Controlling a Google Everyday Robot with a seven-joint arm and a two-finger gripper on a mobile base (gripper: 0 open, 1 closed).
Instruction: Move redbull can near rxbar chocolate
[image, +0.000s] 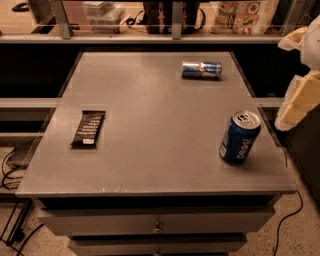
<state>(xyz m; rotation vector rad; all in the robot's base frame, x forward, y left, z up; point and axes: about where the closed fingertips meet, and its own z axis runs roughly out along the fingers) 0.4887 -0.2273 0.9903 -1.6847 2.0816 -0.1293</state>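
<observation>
The redbull can (201, 70) lies on its side at the far right of the grey table (150, 135). The rxbar chocolate (88, 128), a flat black bar with white text, lies near the table's left edge. My gripper (299, 97) shows as cream-coloured parts at the right edge of the view, beyond the table's right side, well to the right of the redbull can and apart from everything on the table.
A fat dark-blue Pepsi can (239, 136) stands upright near the table's front right. A shelf rail with bags and boxes (170, 15) runs behind the table. Drawers (157, 225) sit under the tabletop. Cables lie on the floor at left and right.
</observation>
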